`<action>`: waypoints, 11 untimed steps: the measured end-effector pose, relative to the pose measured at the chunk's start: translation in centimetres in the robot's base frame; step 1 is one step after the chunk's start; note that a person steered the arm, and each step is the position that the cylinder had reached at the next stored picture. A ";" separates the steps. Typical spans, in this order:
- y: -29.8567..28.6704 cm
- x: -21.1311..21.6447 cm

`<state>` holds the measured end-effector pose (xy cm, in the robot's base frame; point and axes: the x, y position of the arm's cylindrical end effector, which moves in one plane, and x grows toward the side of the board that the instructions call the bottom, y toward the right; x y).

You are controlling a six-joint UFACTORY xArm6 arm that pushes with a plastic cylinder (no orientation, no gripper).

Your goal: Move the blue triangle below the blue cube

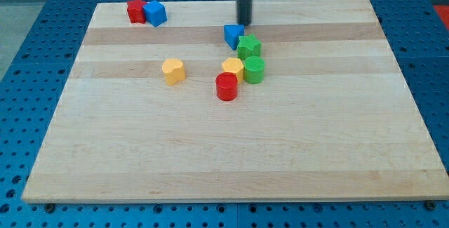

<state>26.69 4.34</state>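
The red block (pixel 136 10) at the far left of the table (pixel 231 158) is half covered by the blue cube (pixel 156 13) pressed against its right side, so its shape is hard to make out. To the right and nearer lies a yellow block (pixel 173 71) on its own, well apart from the others; its outline looks rounded and notched, but I cannot say more. Near the middle sits a red cylinder (pixel 226 86), touching a yellow block (pixel 233 68) just beyond it whose right side is covered by a green cylinder (pixel 254 69). Farther back, a green block (pixel 248 46) with a lumpy, star-like outline touches the blue triangle (pixel 233 35), which lies in the middle of the table's far part, well to the right of the blue cube and a little nearer. The rod is cut off by the top edge of the view, so only its lower length shows. There is no claw on this arm, nothing that opens or holds; my tip (pixel 243 24) stands just beyond the blue triangle, slightly to its right, very close or touching, I cannot tell which
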 end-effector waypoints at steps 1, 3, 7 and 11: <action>2.7 3.5; 0.4 4.7; -12.0 3.9; -19.3 1.5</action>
